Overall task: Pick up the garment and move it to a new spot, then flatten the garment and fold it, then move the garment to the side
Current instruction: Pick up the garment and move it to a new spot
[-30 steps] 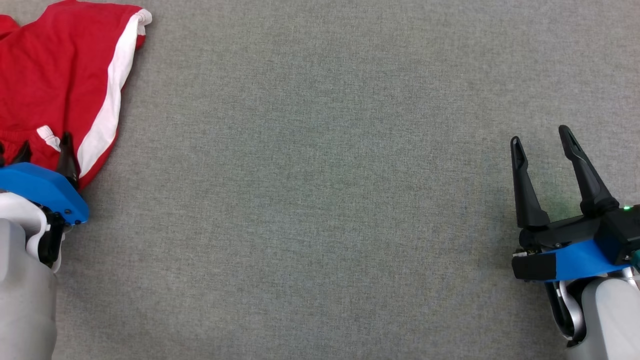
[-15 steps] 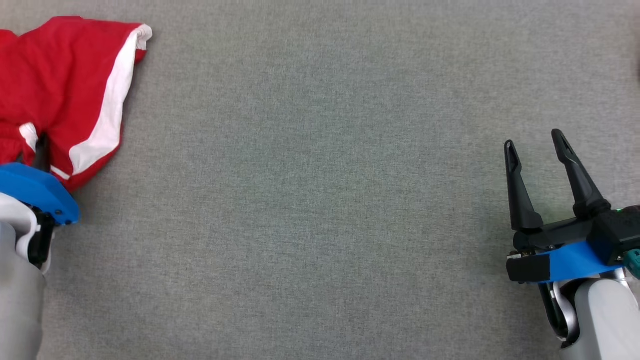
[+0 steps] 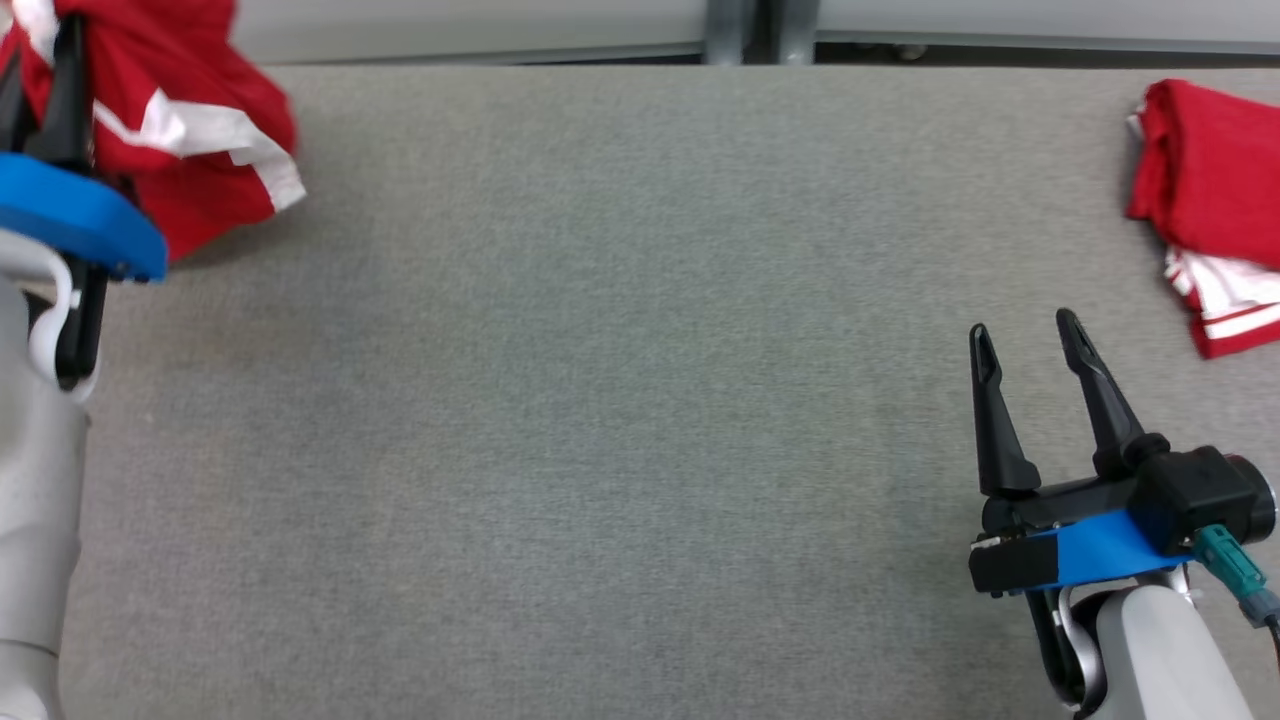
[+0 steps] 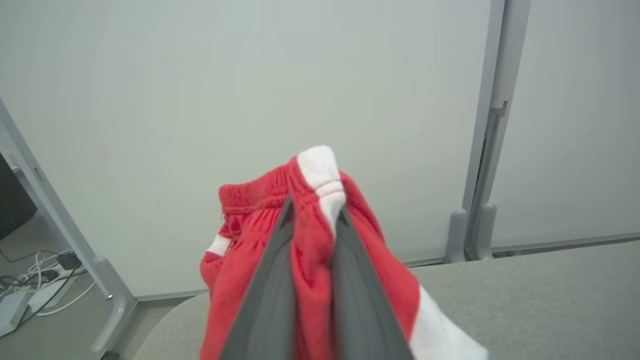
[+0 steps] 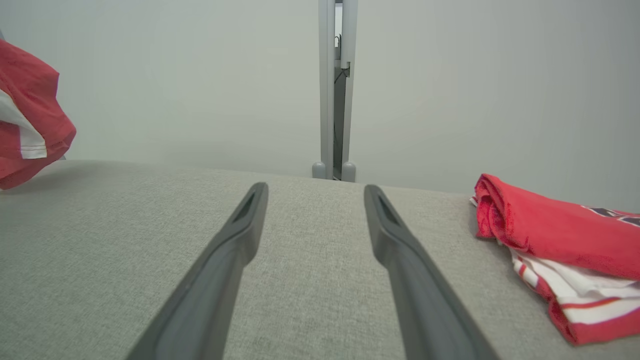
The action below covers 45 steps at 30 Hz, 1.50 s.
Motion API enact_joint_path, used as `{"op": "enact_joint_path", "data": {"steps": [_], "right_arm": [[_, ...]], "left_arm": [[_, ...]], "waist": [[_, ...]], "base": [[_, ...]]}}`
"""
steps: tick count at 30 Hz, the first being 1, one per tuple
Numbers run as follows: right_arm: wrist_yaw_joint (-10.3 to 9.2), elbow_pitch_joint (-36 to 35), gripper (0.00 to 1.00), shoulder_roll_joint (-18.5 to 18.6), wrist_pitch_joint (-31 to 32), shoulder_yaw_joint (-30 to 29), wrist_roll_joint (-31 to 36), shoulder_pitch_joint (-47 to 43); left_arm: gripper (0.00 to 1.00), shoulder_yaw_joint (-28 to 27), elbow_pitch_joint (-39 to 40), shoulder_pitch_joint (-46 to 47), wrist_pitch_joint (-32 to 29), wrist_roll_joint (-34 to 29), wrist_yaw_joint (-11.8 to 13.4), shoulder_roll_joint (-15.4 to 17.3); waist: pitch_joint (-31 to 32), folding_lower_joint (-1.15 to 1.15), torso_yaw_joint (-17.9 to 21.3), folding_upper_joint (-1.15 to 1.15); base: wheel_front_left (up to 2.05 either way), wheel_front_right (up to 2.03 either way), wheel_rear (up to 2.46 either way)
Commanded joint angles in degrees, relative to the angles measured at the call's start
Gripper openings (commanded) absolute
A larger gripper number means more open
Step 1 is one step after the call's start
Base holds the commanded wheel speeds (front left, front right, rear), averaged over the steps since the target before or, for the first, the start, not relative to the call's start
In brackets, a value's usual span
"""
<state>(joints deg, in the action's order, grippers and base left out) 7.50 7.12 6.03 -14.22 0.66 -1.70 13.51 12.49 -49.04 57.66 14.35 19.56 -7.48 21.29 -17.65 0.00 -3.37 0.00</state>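
Our red shorts (image 3: 200,60), spread flat on the grey table (image 3: 640,350) half a second ago, now hang bunched over its far left corner, waistband up, striped hem trailing rightward, pinched tight by our left gripper (image 4: 315,207); our right gripper (image 3: 1023,325) hovers, fingers spread, near a folded red garment (image 3: 1210,170)

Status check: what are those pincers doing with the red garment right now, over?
Left pincer shut on red garment, bunched and hanging. Right pincer open, empty, above grey table. Folded red clothes far right, apart from both.
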Motion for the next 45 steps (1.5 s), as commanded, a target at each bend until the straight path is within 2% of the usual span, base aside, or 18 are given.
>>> {"op": "enact_joint_path", "data": {"steps": [1, 7, 15, 20, 24, 29, 35, 45], "right_arm": [[-0.02, 0.3, 1.0, -0.3, -0.4, 0.0, -0.6, -0.8], [-0.02, 2.4, 1.0, -2.0, -0.8, 0.6, -1.4, -1.8], [-0.02, 2.7, 1.0, -3.1, -1.0, 1.6, -3.0, -2.0], [-0.02, 2.5, 1.0, -3.2, -1.0, 2.7, -5.5, -1.9], [-0.02, 2.3, 1.0, -3.2, -1.0, 3.2, -6.8, -2.2], [-0.02, 1.9, 1.0, -3.2, -1.0, 2.6, -6.9, -2.7], [-0.02, 1.6, 1.0, -3.2, -1.0, 1.6, -6.3, -3.0], [-0.02, 2.2, 1.0, -3.2, -1.0, 1.5, -5.8, -3.1]], "left_arm": [[0.0, 0.3, 0.9, 0.8, 0.4, -0.3, 0.0, -0.1], [0.0, 2.8, 11.7, 2.3, -0.2, -1.6, 0.3, -1.4], [0.0, 6.8, 26.1, 2.5, -5.9, -2.3, 0.6, -4.4], [0.0, 9.5, 31.2, -1.2, -8.3, -1.6, 1.2, -7.1], [0.0, 11.2, 32.5, -5.0, -8.8, -0.9, 1.7, -8.8], [0.0, 13.4, 31.3, -11.4, -8.2, 0.3, 2.3, -11.0], [0.0, 15.6, 27.6, -20.5, -5.8, 1.8, 3.0, -13.3], [0.0, 18.9, 21.9, -32.1, -2.2, 2.2, 4.0, -14.4]], "waist": [[2.1, 0.0, 2.1, 0.0], [5.2, 0.0, 7.2, 0.0], [6.5, 0.0, 14.8, 0.0], [6.7, 0.0, 19.1, 0.0], [6.6, 0.0, 21.0, 0.0], [6.3, 0.0, 21.1, 0.0], [5.9, 0.0, 19.3, 0.0], [5.5, 0.0, 16.0, 0.0]], "base": [[0.0, 0.0, 0.0], [0.0, 0.0, 0.0], [0.0, 0.0, 0.0], [0.0, 0.0, 0.0], [0.0, 0.0, 0.0], [0.0, 0.0, 0.0], [0.0, 0.0, 0.0], [0.0, 0.0, 0.0]]}}
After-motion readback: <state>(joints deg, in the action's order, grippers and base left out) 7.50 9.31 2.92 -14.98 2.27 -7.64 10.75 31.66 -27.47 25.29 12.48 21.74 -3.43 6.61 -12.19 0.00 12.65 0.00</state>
